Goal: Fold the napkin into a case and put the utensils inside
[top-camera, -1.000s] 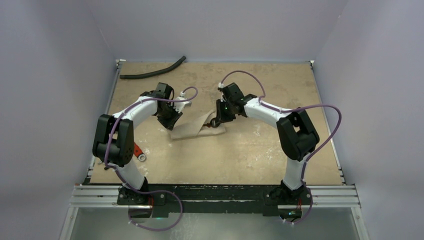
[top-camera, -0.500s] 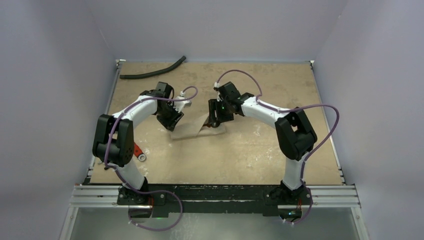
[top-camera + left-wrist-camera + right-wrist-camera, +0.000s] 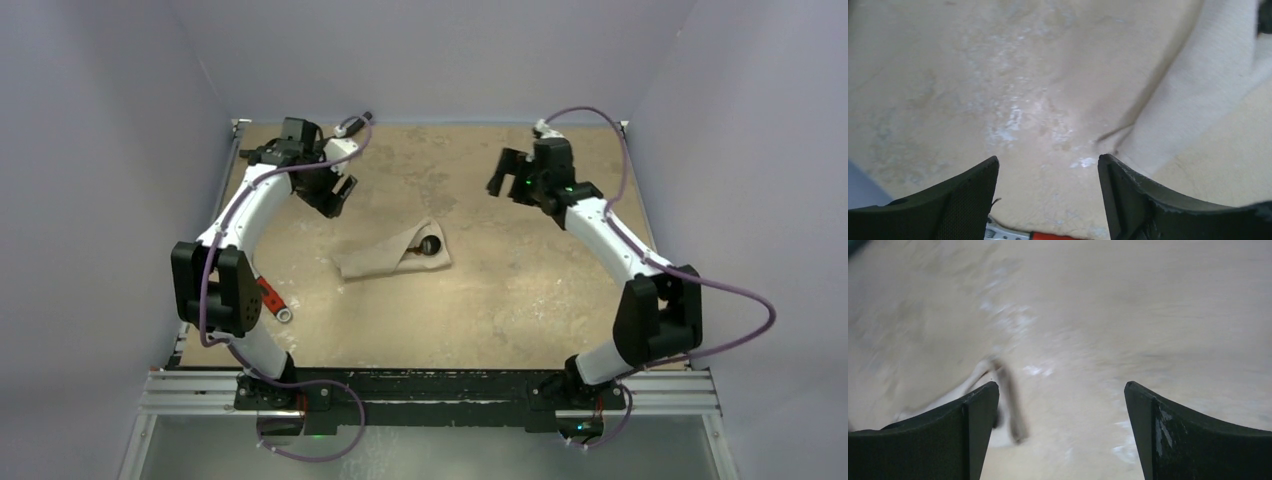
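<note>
The beige napkin (image 3: 385, 260) lies mid-table, folded into a flat tapered case. A spoon's dark round bowl (image 3: 431, 245) shows at its wide right end; I cannot make out the fork. My left gripper (image 3: 337, 198) hangs open above the table, behind and left of the cloth, holding nothing. In the left wrist view the gripper (image 3: 1048, 162) frames bare tabletop, with the napkin (image 3: 1198, 85) at the upper right. My right gripper (image 3: 503, 178) is open and empty, far right of the cloth. The right wrist view is blurred; the gripper (image 3: 1062, 385) stands wide, with the napkin (image 3: 980, 372) at the left.
A black hose (image 3: 362, 118) lies along the far left edge, mostly behind the left arm. A red-handled tool (image 3: 270, 300) sits near the left edge, and its red handle (image 3: 1053, 235) shows at the bottom of the left wrist view. Grey walls enclose the table.
Both grippers opened and drew away from the napkin toward the far side, left arm to the back left, right arm to the back right. The spoon stays in the cloth.
</note>
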{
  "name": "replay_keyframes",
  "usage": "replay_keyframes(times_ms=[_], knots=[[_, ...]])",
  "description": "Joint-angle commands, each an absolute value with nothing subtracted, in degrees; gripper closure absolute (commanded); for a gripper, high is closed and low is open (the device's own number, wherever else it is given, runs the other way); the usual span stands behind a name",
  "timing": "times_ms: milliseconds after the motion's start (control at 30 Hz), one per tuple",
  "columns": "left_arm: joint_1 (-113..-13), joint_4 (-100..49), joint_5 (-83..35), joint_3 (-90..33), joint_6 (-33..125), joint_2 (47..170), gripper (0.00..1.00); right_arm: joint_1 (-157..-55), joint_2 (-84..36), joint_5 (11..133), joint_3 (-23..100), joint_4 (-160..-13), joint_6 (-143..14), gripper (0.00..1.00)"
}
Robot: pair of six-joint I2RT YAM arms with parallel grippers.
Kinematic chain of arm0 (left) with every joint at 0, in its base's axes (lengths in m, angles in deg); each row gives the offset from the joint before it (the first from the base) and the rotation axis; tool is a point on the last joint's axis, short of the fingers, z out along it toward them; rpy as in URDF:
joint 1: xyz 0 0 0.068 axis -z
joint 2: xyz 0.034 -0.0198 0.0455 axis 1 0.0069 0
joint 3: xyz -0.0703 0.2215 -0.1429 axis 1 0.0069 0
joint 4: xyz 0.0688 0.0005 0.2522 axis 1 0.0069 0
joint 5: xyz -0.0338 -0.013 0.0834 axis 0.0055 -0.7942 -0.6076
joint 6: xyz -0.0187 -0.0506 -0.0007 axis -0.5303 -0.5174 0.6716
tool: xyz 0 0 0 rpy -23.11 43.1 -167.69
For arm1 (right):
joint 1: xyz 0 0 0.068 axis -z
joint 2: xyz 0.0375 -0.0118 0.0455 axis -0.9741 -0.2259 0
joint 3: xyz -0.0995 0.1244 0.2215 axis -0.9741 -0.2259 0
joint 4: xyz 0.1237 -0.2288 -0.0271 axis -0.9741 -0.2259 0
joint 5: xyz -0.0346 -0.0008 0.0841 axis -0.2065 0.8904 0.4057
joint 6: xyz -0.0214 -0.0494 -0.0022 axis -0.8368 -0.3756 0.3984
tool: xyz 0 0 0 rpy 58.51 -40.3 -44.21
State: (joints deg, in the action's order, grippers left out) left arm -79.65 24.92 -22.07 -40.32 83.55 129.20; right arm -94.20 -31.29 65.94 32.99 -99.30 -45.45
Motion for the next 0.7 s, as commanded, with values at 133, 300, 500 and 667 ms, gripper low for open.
replay_keyframes(times_ms=[133,300,500,667], knots=[[-83.9,9.4,-24.3,-33.6,74.6,130.1,0.03,-85.7,-18.5,40.0,6.2,-63.4,-54.1,0.01],[-85.6,-7.2,-21.0,-22.0,71.1,127.5,0.02,-82.2,-19.9,34.4,0.8,-58.5,-53.0,0.01],[-88.5,-31.5,-19.2,-7.8,66.2,125.7,0.02,-80.6,-18.5,34.2,-9.8,-40.8,-56.5,0.01],[-88.7,-54.2,-23.8,6.3,60.6,125.2,0.01,-79.6,-19.3,35.7,-14.8,-28.0,-59.8,0.01]])
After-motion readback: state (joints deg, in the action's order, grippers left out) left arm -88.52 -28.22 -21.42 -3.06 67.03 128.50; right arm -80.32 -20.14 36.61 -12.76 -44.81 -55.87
